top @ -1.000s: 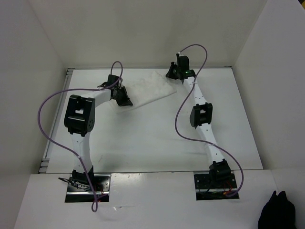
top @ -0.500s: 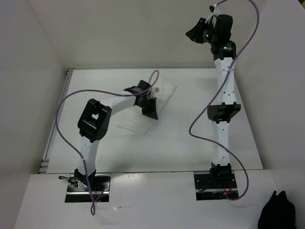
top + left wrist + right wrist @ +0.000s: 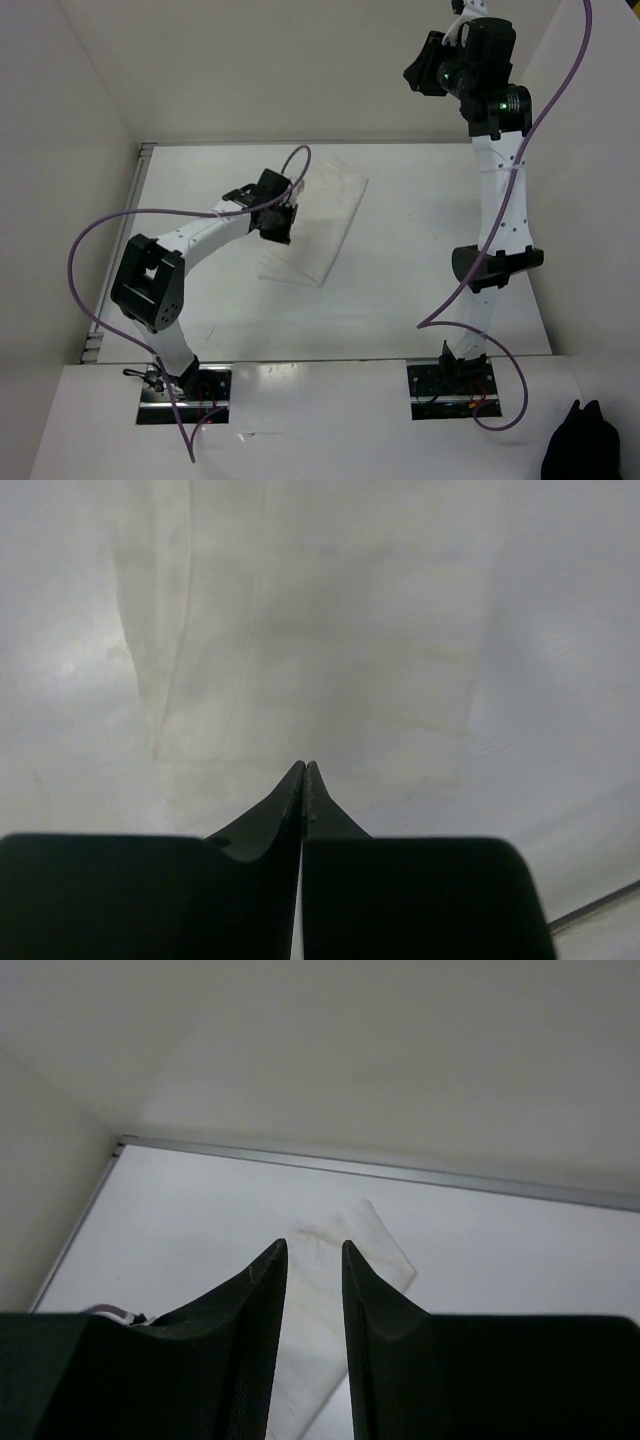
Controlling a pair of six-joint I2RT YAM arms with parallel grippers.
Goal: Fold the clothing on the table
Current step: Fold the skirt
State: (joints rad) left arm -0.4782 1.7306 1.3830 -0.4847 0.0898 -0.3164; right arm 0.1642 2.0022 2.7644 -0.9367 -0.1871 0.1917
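The clothing (image 3: pixel 322 215) lies flat on the desk (image 3: pixel 420 290) as a long strip. Its far end is near the back wall (image 3: pixel 300 70) and its right edge is well apart from the right wall (image 3: pixel 590 200). My left end effector (image 3: pixel 303 768) is fully closed at its left edge; whether it pinches fabric I cannot tell. My right end effector (image 3: pixel 312 1248), raised high, stands partly open, holding nothing

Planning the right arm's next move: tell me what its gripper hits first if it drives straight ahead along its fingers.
Probably the back wall: the right gripper points nearly level towards it, nothing visible between. Depth is unclear.
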